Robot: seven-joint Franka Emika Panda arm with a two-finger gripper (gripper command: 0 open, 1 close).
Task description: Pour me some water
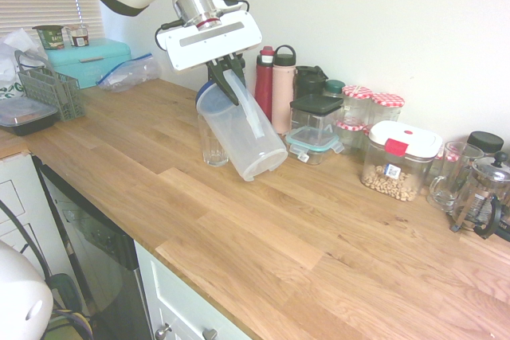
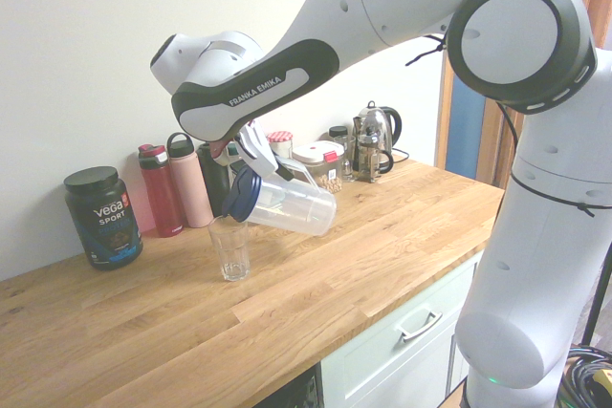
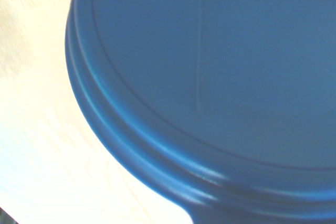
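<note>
The end effector (image 1: pixel 225 69) is clamped on the handle of a clear plastic pitcher (image 1: pixel 243 133) with a blue lid (image 2: pixel 240 195), holding it off the wooden counter (image 1: pixel 239 220) and tipped well over, lid end higher than the base. In the second exterior view the lid's edge hangs just above the rim of an empty drinking glass (image 2: pixel 229 247), which stands upright on the counter below it. In the first exterior view the glass (image 1: pixel 212 145) sits partly behind the pitcher's lid end. Whether any water is flowing cannot be told. The wrist view is filled by the blue lid (image 3: pixel 210 87), blurred, with pale counter beside it.

Against the far wall, behind the pitcher, stand a red bottle (image 1: pixel 264 81) and a pink bottle (image 1: pixel 283 89) side by side. To their right are a clear container with a black lid (image 1: pixel 315 121) and a white-lidded jar of nuts (image 1: pixel 398 161). In the second exterior view a black Vega Sport tub (image 2: pixel 102 216) stands near the wall, left of the bottles.
</note>
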